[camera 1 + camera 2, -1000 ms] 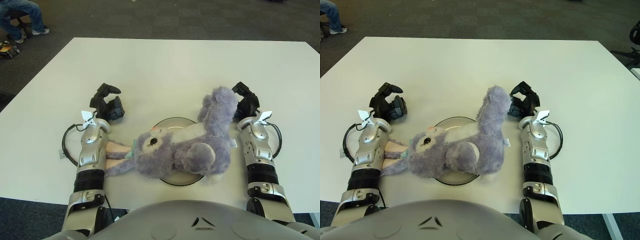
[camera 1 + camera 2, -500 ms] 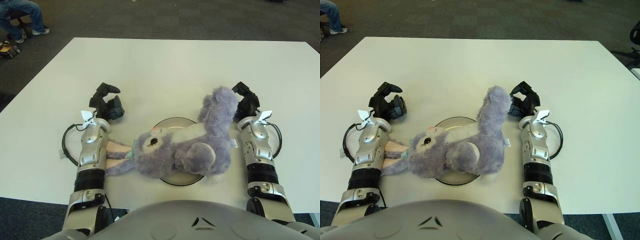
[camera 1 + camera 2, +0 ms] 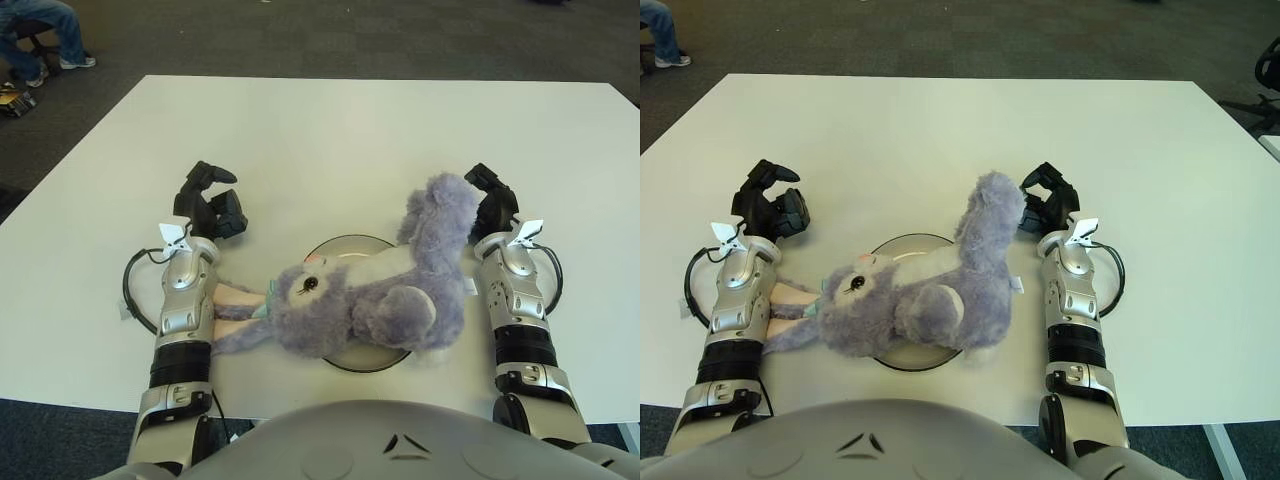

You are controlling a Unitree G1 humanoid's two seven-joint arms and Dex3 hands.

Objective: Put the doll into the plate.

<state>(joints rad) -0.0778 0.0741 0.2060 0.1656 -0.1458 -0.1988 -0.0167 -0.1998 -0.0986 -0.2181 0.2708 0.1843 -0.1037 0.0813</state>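
Purple plush is what you're dealing with: the doll [image 3: 365, 305] lies on its side across the plate [image 3: 352, 247], which sits on the white table [image 3: 350, 130] between your two arms. Its long axis runs left to right, head and face toward your left, with the ears trailing off the plate's rim and reaching the left forearm. One limb sticks up and away from you at the right end, and that limb shows right beside your right hand [image 3: 494, 207].

So your right hand is the nearer one. Its dark fingers look curled, and they sit so close to the raised limb that you cannot tell whether they have hold of the fur or merely sit next to it. Your left hand [image 3: 210, 203] is well apart from the doll's body, beyond and to the left of the plate, with its fingers loosely curled and nothing in them.

By my reading, the doll is largely in the plate already; the head overhangs the left rim and the ears lie on the table. If anything remains, it is a matter of drawing your right hand off to the right and away without dragging that limb along, since the doll is soft and a snagged finger could tip it off the plate.
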